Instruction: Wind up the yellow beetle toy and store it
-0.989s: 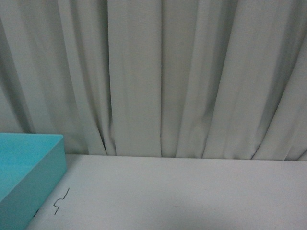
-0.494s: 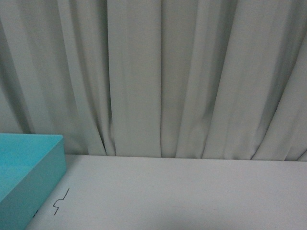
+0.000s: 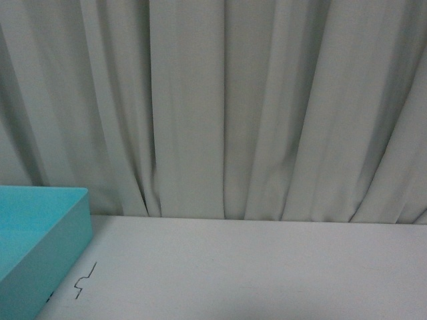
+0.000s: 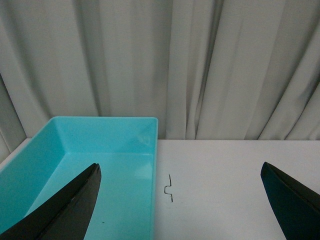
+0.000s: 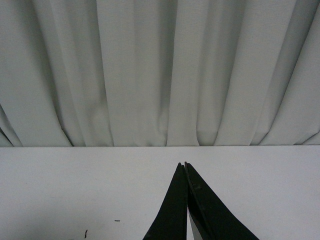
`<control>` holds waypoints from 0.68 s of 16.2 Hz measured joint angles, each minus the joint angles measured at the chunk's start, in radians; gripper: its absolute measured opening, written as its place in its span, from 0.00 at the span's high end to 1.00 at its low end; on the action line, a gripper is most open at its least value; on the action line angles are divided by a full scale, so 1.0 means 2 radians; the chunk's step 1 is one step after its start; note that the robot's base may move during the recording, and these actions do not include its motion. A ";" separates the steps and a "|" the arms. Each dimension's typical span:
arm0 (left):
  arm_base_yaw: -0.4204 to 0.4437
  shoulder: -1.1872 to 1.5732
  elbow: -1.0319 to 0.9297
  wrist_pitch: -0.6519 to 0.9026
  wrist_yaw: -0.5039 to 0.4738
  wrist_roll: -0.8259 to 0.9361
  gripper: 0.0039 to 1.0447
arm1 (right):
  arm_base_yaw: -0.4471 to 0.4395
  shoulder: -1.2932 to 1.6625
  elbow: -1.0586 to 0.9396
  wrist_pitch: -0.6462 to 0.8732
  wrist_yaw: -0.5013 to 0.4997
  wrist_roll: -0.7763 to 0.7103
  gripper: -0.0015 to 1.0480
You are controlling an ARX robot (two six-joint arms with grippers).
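Facing a pale grey curtain (image 3: 200,100) across a white table (image 3: 267,267), your two arms hang with nothing in hand. At far left stands a turquoise bin (image 4: 102,120), the likely store for the toy; the part of its floor that shows in the left wrist view holds no car. Just right of the bin, a small black squiggle (image 4: 169,187) marks the tabletop. The left gripper (image 4: 180,169) hovers over the bin's edge and the table with its fingers spread wide and nothing between them. Further right, the right gripper (image 5: 183,165) points toward the curtain, its fingers pressed together tip to tip, and no yellow shows between them. The yellow beetle toy appears in none of the three views, so you cannot place it from here. On that evidence neither winding nor storing can be counted as done: you have yet to find, grip, wind and bin the car. No brand, label or readable writing shows anywhere; the squiggle is no letter.
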 joint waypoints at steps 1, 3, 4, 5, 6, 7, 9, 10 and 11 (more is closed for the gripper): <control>0.000 0.000 0.000 0.000 0.000 0.000 0.06 | 0.000 -0.012 0.000 -0.014 0.000 0.000 0.98; 0.000 0.000 0.000 0.000 0.000 0.000 0.06 | 0.000 -0.036 0.000 -0.036 0.000 0.000 0.98; 0.000 0.000 0.000 0.000 0.000 0.000 0.06 | 0.000 -0.047 0.000 -0.047 0.000 0.000 0.98; 0.000 0.000 0.000 0.000 0.000 0.000 0.06 | 0.000 -0.056 0.000 -0.057 0.000 0.000 0.98; 0.000 0.000 0.000 0.000 0.000 0.000 0.06 | 0.000 -0.066 0.000 -0.067 0.000 0.000 0.98; 0.000 0.000 0.000 0.000 0.000 0.000 0.06 | 0.000 -0.076 0.000 -0.076 0.000 0.000 0.98; 0.000 0.000 0.000 0.000 0.000 0.000 0.06 | 0.000 -0.160 0.000 -0.168 0.000 0.000 0.98; 0.000 0.000 0.000 0.000 0.000 0.000 0.06 | -0.002 -0.163 0.001 -0.165 0.001 0.000 0.98; 0.000 0.000 0.000 0.000 0.001 0.000 0.06 | -0.002 -0.163 0.000 -0.170 0.001 0.000 0.97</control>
